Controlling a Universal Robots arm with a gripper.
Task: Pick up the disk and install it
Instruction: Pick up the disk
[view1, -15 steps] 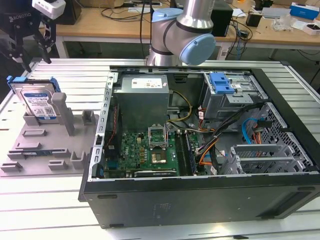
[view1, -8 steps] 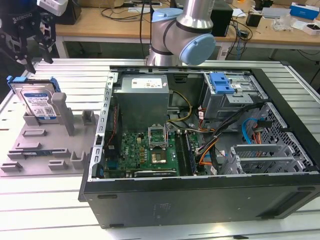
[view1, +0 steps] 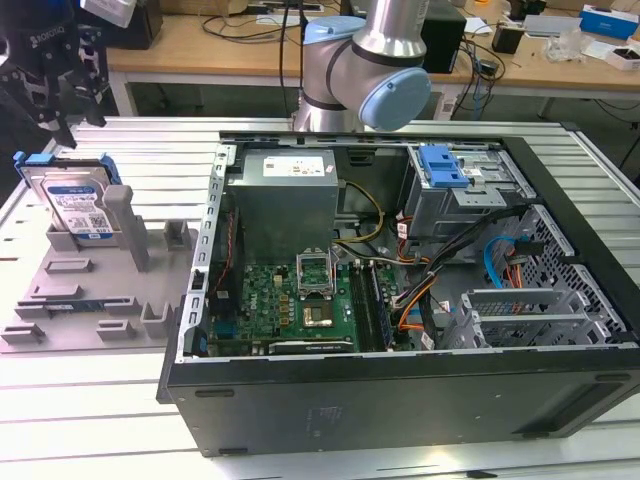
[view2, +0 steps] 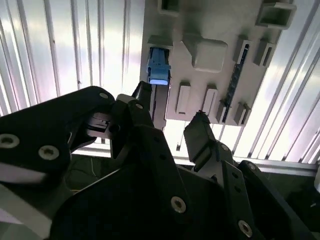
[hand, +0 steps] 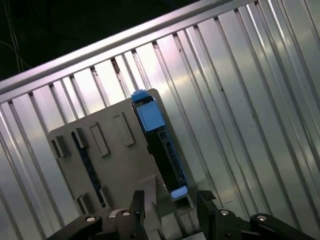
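The disk (view1: 76, 207) stands on edge in a grey holder (view1: 95, 300) at the exterior view's left. It is silver with a white-and-blue label and a blue bracket. My black gripper (view1: 62, 120) hangs just above its top edge. In both wrist views the disk appears edge-on, as a dark strip with blue ends (view2: 158, 71) (hand: 161, 145). The gripper (view2: 171, 107) (hand: 171, 201) is open, with one fingertip on each side of the disk's line and nothing held. The fingers are clear of the disk.
An open computer case (view1: 400, 405) lies to the holder's right on the ribbed metal table (view1: 90, 400). It holds a grey power supply (view1: 285, 195), a motherboard (view1: 290, 300), cables and a drive cage with a blue latch (view1: 443, 165). The arm's base (view1: 370, 70) stands behind the case.
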